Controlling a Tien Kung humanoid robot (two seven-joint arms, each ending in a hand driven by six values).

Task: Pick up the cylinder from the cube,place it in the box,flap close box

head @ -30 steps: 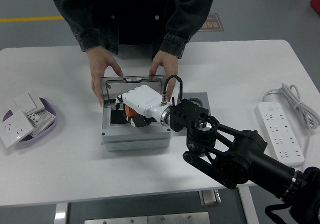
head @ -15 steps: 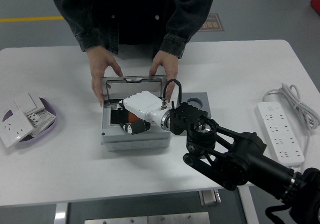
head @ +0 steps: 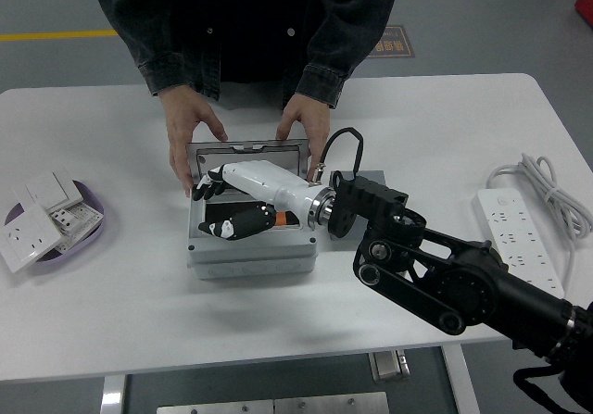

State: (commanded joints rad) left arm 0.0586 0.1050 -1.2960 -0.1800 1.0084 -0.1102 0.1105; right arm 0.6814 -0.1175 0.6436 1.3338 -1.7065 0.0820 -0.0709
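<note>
Inside the box (head: pixel 250 257), orange cylinder (head: pixel 285 219) just behind the right hand's (head: pixel 243 199) released fingers (head: pixel 232 228).

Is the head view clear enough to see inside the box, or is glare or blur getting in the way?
Head view: sharp, evenly lit, no motion blur. The right hand covers most of the box opening; the interior is dark, with only an orange sliver showing. Mild sheen on the raised lid, no blinding glare.

white table (head: pixel 445 127) | box (head: pixel 250 255) | power strip (head: pixel 519 245) | purple dish (head: pixel 91 196)
</note>
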